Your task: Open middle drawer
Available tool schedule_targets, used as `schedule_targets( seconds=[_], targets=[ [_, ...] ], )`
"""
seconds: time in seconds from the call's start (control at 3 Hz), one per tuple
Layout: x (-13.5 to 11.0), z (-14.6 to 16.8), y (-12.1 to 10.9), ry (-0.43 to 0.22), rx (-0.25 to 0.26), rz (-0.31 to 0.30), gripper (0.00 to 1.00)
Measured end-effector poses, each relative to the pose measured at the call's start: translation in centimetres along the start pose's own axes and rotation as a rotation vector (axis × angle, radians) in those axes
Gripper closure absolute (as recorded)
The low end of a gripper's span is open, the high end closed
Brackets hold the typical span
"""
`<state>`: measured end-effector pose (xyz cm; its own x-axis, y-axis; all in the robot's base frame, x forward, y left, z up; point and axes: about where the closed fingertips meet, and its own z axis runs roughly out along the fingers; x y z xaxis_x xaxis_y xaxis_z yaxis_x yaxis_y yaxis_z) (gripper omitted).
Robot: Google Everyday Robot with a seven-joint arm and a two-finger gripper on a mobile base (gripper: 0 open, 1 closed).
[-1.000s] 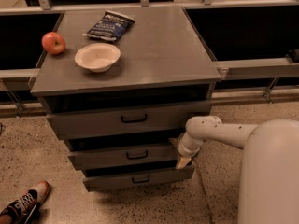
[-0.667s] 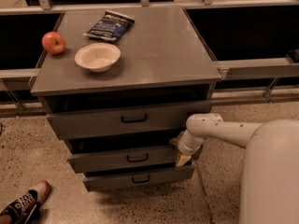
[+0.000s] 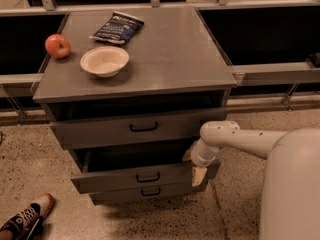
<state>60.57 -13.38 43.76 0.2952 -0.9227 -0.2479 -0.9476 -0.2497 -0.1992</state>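
Observation:
The grey cabinet [image 3: 170,54] has three flat-fronted drawers. The middle drawer [image 3: 115,180], with a small black bar handle [image 3: 148,177], stands pulled out some way toward me, and a dark gap shows above its front. My gripper [image 3: 198,174] is at the right end of that drawer's front, at the end of the white arm [image 3: 235,136] that reaches in from the right. The top drawer [image 3: 100,130] and the lowest drawer [image 3: 120,194] stick out less.
On the cabinet top are a red apple [image 3: 57,46], a white bowl [image 3: 104,61] and a dark chip bag [image 3: 116,27]. My white body [image 3: 292,189] fills the lower right. A person's shoe [image 3: 25,219] is on the speckled floor at the lower left.
The middle drawer has slid further out toward me, and my gripper has risen a little and opened wider.

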Motion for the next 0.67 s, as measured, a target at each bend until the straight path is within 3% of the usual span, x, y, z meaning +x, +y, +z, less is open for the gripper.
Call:
schedule_targets(
  seconds=[0.33, 0.67],
  targets=[
    [0.00, 0.01, 0.00, 0.000, 0.000, 0.000, 0.00],
    [0.00, 0.01, 0.01, 0.000, 0.000, 0.000, 0.00]
  ],
)
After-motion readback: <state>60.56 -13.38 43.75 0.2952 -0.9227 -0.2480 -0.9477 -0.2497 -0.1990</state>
